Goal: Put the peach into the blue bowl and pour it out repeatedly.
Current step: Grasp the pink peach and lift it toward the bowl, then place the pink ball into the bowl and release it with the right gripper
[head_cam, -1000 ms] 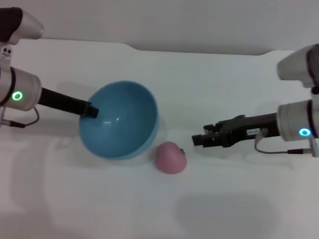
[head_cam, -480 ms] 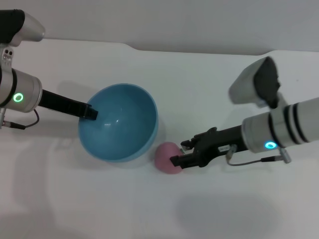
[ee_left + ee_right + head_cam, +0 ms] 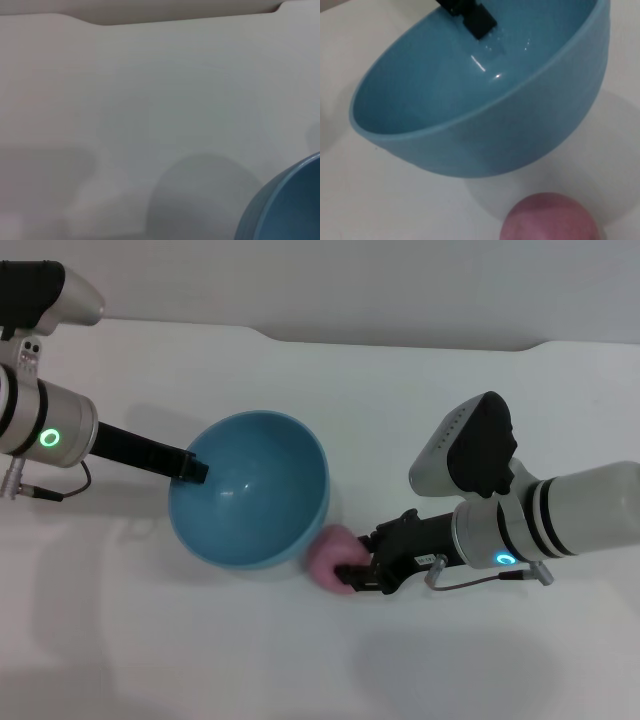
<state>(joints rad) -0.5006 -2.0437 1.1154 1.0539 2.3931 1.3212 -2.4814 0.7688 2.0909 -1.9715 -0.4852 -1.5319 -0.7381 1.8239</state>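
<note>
The right gripper point(image 3: 352, 575) reaches in from the right, its black fingers spread around the right side of the peach point(image 3: 330, 554), not visibly clamped. The pink peach rests on the white table point(image 3: 420, 420), close to the near right side of the blue bowl point(image 3: 250, 490). The left gripper point(image 3: 190, 468) grips the bowl's left rim, tilting its opening toward the left. A pale wall lies beyond the table's far edge.

- A robot test bench, by the look of it, not a home.
- Plain white worktop point(image 3: 420, 400) with a notched back edge against a bare pale wall point(image 3: 350, 280).
</note>
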